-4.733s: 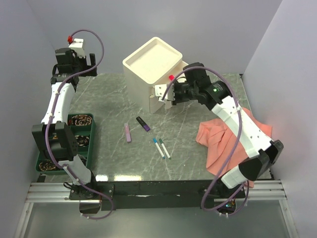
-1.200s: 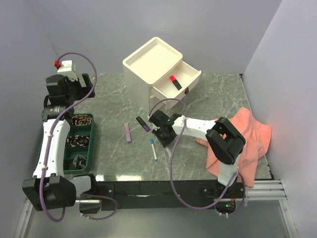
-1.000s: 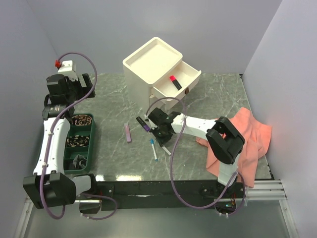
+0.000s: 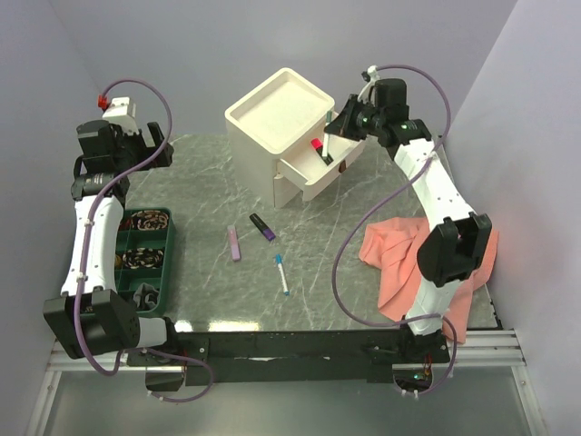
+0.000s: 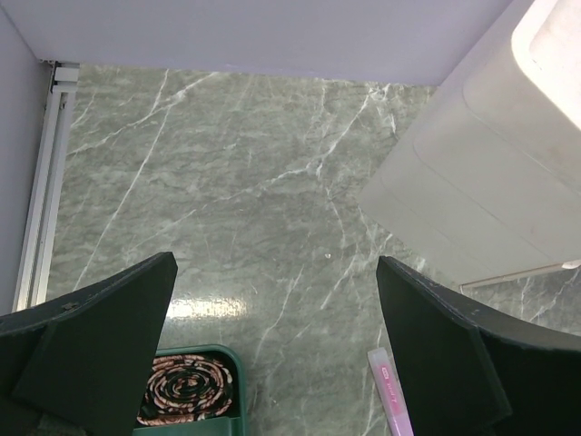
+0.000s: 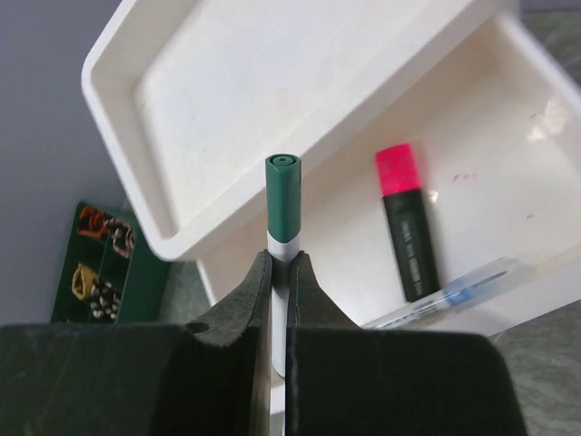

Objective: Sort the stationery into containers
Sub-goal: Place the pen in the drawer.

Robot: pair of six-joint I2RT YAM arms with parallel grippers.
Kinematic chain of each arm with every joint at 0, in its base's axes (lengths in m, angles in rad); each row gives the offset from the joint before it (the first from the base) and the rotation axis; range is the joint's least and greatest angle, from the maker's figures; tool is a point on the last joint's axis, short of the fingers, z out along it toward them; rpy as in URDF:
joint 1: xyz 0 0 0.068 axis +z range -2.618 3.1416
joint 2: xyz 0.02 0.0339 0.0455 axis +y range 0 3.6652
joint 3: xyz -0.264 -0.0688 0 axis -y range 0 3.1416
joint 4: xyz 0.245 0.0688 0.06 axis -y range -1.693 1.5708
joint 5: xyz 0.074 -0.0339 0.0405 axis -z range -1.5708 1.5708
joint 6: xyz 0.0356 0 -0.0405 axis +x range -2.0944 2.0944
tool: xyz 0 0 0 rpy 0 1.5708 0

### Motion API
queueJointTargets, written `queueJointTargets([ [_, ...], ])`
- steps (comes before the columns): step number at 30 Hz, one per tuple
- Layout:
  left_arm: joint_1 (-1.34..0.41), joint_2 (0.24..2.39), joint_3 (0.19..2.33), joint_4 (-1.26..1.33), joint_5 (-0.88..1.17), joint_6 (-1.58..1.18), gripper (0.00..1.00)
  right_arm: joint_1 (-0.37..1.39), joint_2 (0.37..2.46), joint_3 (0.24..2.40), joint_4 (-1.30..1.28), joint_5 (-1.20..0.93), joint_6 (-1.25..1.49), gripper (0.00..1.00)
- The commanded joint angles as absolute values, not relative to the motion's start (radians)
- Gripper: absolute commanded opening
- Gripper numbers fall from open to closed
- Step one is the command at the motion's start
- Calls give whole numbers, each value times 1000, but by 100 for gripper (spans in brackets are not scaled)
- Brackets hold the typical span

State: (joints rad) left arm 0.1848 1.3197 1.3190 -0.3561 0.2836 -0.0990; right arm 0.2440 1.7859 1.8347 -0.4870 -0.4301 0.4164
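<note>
The green-capped white pen (image 6: 282,195) sits clamped in the right gripper (image 6: 280,265) above the open drawer (image 6: 508,136) holding a pink-and-black marker (image 6: 406,232); the left gripper (image 5: 272,309) gapes wide over the marble table (image 5: 227,182) near the green tray (image 5: 200,351).

You will find no text, number or brand that reads clearly in any of these views. One candidate is a small pink label patch on the lilac highlighter (image 5: 388,397), which lies on the tabletop just in front of the drawer box (image 5: 477,186) in the left wrist view. Whatever is printed on it is too small and blurred for you to make out.
</note>
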Motion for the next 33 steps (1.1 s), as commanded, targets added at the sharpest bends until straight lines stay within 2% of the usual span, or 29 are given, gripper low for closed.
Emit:
queueJointTargets([
  [1,193,1298,1331,-348,299,-98,100,196,1813,1959,-443,-391,460,0],
  [6,206,1304,1339,-345,307,-100,99,186,1874,1968,-448,-382,456,0],
  [7,209,1304,1341,-342,305,-101,99,187,1882,1970,-448,-383,451,3],
  [8,210,1304,1342,-344,305,-101,99,186,1893,1971,-448,-377,451,15],
  [12,219,1299,1339,-344,302,-98,100,184,1919,2002,-457,-347,448,47],
  [15,222,1295,1332,-341,302,-100,100,183,1916,2016,-448,-364,446,56],
  [21,227,1296,1335,-330,308,-109,100,187,1824,1996,-446,-457,391,58],
  [26,227,1293,1341,-325,302,-112,100,375,1652,1904,-549,-347,160,60],
  [28,226,1289,1335,-324,299,-115,100,452,1552,1751,-558,-292,108,59],
  [29,227,1286,1332,-324,295,-118,100,545,1519,1633,-554,-269,94,59],
  [33,227,1264,1309,-330,273,-120,100,731,1427,1413,-529,-171,83,57],
])
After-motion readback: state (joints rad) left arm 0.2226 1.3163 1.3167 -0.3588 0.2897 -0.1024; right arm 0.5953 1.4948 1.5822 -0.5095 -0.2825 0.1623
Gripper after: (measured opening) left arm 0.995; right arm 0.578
